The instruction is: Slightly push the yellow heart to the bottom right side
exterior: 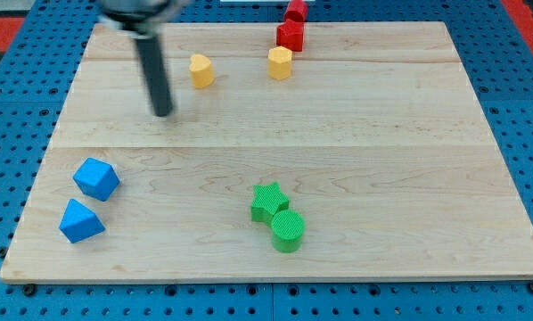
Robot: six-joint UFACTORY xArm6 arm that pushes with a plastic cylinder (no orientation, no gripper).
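The yellow heart lies near the board's top, left of centre. My tip rests on the board below and to the left of the heart, a short gap apart from it. A yellow hexagon-like block lies to the heart's right, just below a red block.
Another red block sits at the top edge above the first. A blue block and a blue triangle-like block lie at the lower left. A green star touches a green cylinder at the bottom centre. The wooden board sits on a blue pegboard.
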